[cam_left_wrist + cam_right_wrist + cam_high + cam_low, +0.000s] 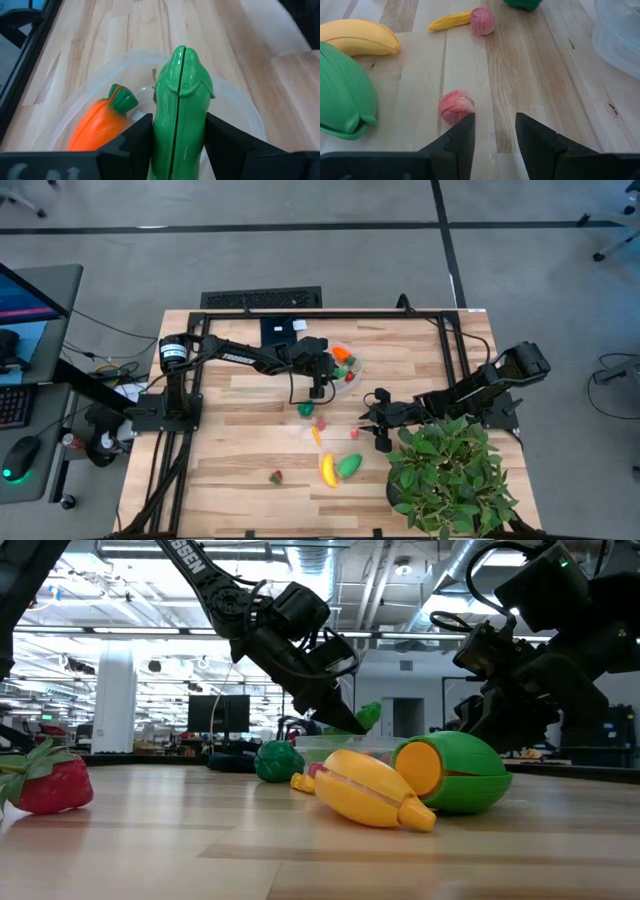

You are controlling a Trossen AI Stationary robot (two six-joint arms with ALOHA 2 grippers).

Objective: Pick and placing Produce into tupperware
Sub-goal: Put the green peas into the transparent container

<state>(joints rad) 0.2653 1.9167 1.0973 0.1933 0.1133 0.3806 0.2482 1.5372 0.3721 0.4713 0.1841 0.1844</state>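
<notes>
Produce lies scattered on the tabletop (250,450): banana (327,470), green half-piece (349,465), strawberry (275,476), beside a potted plant (450,480). The tupperware (235,107) holds an orange carrot (97,125). The left claw (177,137) grips a green pod (180,110) lengthwise above it. The right claw (494,132) stands empty, fingers parted, beside a pink piece (456,106).

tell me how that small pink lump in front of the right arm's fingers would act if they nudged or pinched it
The small pink lump looks rounded and wrinkled, so a sideways nudge from the right gripper would probably roll it across the smooth wooden table. Next to the banana it is tiny, so likely very light. It sits just off one finger, so a pinch might squirt it out.
</notes>
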